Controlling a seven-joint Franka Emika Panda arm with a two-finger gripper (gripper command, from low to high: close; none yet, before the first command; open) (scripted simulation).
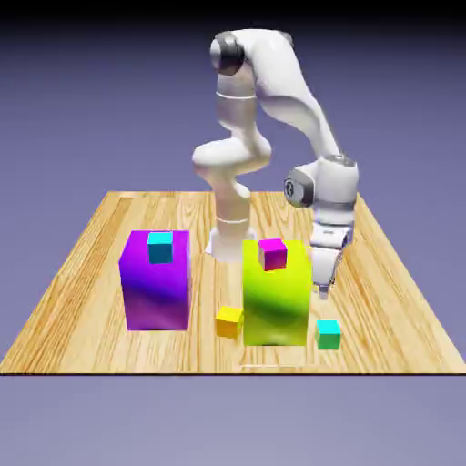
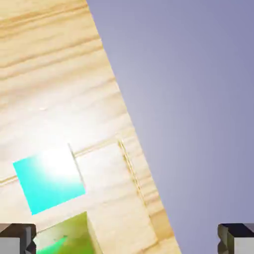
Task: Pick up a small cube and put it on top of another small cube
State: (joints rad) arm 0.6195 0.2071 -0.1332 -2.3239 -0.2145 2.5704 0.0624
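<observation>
I am in the approach step: my pincer (image 1: 324, 289) hangs to the right of the tall yellow-green block (image 1: 275, 296) in the lower middle of the exterior view, above and a little behind the small sea-green cube (image 1: 329, 334), which sits on the wooden tabletop (image 1: 91, 264) at the lower right of that view, just beside the block's foot and apart from it. In the hand view the cube (image 2: 48, 184) shows as a bright teal square at the lower left, well off the line between my grey fingertips (image 2: 17, 238), which stand wide apart at the two bottom corners with nothing between them, so the pincer is spread and empty. As I judge it, the next move calls for shifting sideways until the cube lies centred between the tips, then lowering straight down and closing. Room is tight on one side: the yellow-green block's face rises close to the cube, so one finger must slip into that gap without scraping. On the other side the tabletop's front edge runs near the cube, with the violet backdrop filling the right of the hand view beyond it; the cube has little spare wood there if nudged. The small yellow cube (image 1: 228, 320) at the block's lower left looks the easiest target to reach afterwards.
</observation>
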